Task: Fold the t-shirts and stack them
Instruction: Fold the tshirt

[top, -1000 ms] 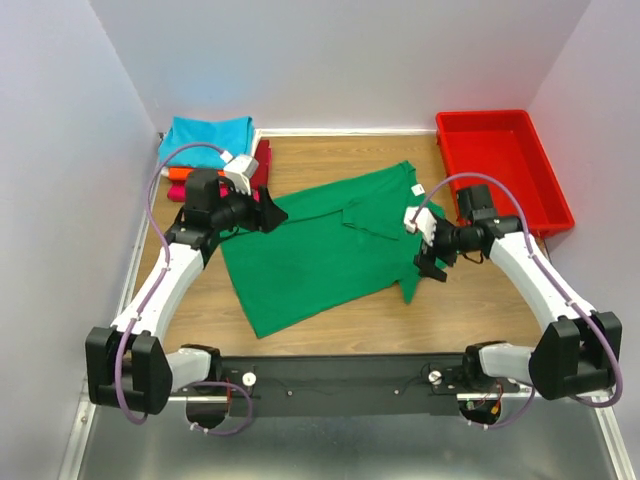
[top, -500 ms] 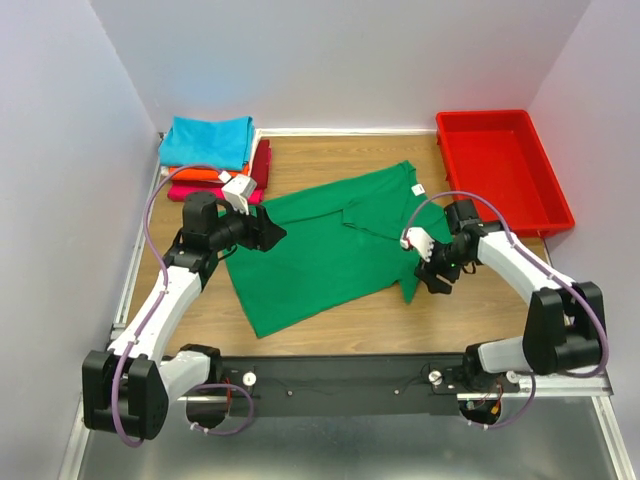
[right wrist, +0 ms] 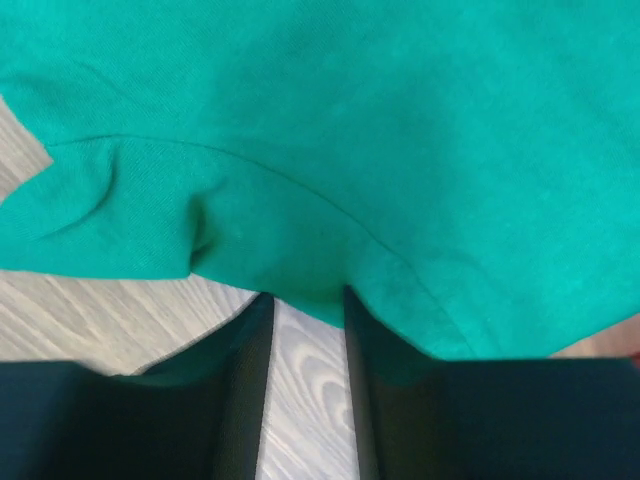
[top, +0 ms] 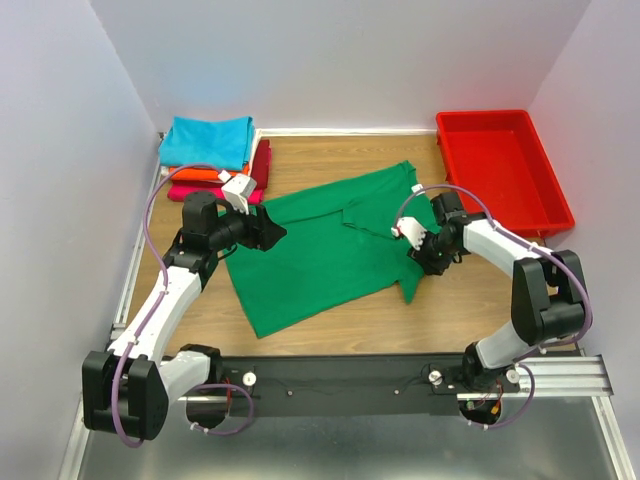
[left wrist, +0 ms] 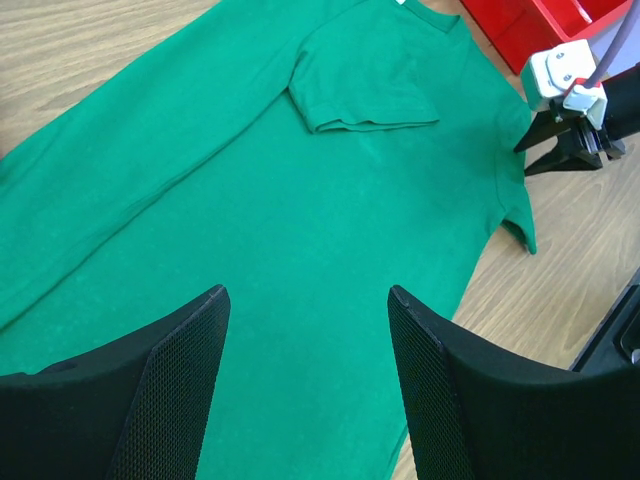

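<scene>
Green short-sleeved cotton t-shirt (top: 320, 250) lies spread flat on the light wooden tabletop (top: 330, 155), stretching from one tool across to the other. Over its near-left edge hangs the left gripper (top: 270, 231), its black mesh-faced fingers (left wrist: 175, 385) spread wide w/ nothing caught between them, only cloth lying below. Straight ahead of those fingers one sleeve is folded over onto the body of the shirt.

At the opposite sleeve sits the right gripper (right wrist: 305, 300), tips right at the hem. Its jaws are drawn close together, w/ a thin strip of wood showing in the gap and green fabric bunched at the tips and lapping over one finger. Can't tell whether the cloth is actually pinched.

Just beyond the right gripper, at the shirt's collar, is a small white neck label (top: 418, 189). It's too small to read.

Behind the left gripper, in the back-left corner, is a stack of folded tees: turquoise tee (top: 207, 140) on top, then an orange tee (top: 188, 174) and a magenta tee (top: 195, 192) under it, w/ a dark red tee (top: 263, 160) showing at the side. Beyond the right gripper, off to its right, a red plastic tray (top: 497, 122) sits by the back-right corner.
</scene>
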Available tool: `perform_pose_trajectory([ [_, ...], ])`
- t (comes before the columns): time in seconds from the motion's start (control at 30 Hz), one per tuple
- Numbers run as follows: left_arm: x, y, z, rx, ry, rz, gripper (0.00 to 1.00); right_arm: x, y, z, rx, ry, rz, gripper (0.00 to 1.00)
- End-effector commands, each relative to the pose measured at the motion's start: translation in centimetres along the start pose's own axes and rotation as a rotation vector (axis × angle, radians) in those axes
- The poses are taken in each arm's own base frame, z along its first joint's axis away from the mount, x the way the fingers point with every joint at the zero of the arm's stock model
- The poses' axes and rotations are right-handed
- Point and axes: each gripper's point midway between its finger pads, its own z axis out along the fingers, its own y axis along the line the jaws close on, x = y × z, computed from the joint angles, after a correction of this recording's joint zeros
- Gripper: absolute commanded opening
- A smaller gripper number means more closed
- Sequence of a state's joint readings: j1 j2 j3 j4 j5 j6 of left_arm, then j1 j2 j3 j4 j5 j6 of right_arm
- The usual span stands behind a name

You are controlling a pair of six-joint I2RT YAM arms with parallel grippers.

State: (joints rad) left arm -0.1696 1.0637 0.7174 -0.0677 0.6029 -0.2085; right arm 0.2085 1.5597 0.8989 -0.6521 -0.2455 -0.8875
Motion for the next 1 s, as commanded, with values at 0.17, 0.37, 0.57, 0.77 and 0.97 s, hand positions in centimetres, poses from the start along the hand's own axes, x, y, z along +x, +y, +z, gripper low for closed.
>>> perform_pose_trajectory([
  [0.17, -0.9, -0.7, -0.3, 0.031, -0.031, 0.036, 0.72, -2.3, -2.1, -1.1, 0.091, -0.036, 0.014, 0.01],
  [0.37, -0.9, -0.7, -0.3, 0.032, -0.032, 0.037, 0.72, -6.4, -4.4, -3.2, 0.131, -0.131, 0.043, 0.01],
  [0.57, -0.8, -0.6, -0.3, 0.027, -0.029, 0.033, 0.72, -11.3, -5.6, -1.5, 0.091, -0.170, 0.109, 0.09],
  [0.77, -0.7, -0.5, -0.3, 0.021, -0.030, 0.030, 0.72, -14.3, -9.7, -0.3, 0.192, -0.160, 0.279, 0.59],
  [0.97, -0.8, -0.5, -0.3, 0.020, -0.034, 0.031, 0.72, -14.9, -9.7, -4.8, 0.236, -0.254, 0.245, 0.86],
])
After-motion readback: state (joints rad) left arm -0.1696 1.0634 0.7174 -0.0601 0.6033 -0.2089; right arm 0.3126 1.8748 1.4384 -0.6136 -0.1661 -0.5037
